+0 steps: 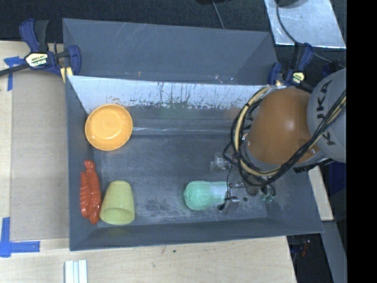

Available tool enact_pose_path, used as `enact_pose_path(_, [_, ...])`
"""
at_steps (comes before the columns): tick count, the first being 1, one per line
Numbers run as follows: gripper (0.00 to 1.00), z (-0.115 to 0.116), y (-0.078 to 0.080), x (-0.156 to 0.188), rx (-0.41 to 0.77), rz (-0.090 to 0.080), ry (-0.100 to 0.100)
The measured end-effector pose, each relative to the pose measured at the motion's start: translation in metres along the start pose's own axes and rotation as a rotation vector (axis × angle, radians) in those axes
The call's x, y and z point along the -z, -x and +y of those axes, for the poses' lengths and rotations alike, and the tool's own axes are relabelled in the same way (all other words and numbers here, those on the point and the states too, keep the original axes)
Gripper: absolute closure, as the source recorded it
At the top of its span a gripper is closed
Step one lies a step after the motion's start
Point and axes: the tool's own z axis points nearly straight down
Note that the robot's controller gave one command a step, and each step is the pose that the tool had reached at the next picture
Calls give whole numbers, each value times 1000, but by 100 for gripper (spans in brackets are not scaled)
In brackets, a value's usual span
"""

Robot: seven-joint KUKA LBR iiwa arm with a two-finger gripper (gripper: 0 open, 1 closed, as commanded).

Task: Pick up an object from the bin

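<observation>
Though tucked under the orange wrist cover [277,128], seems to bring the gripper [228,198] against the right end of the pale green rounded thing [199,195], lying on the floor of the bin [165,46] near the front wall, right of middle; touching or just beside, unclear. Cannot tell the gripper's spread, wide or narrow. Could go wrong by nudging that lump leftward instead of straddling it, by pinching only its tip and dropping it on the lift, or by scraping the front wall. Well apart from the yellow-green cup [118,202], red toy [89,192] and orange bowl [109,127], so hardly any snagging risk there.
</observation>
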Motion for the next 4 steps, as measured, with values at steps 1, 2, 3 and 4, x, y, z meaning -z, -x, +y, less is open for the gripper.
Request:
enact_pose_path(1, [0,0,2,3,1,-7,0])
enact_pose_path(2, [0,-10,32,-66,-37,-8,0])
enact_pose_path(3, [0,-4,19,-66,-69,-16,1])
enact_pose_path(4, [0,-10,31,-65,-42,-13,-1])
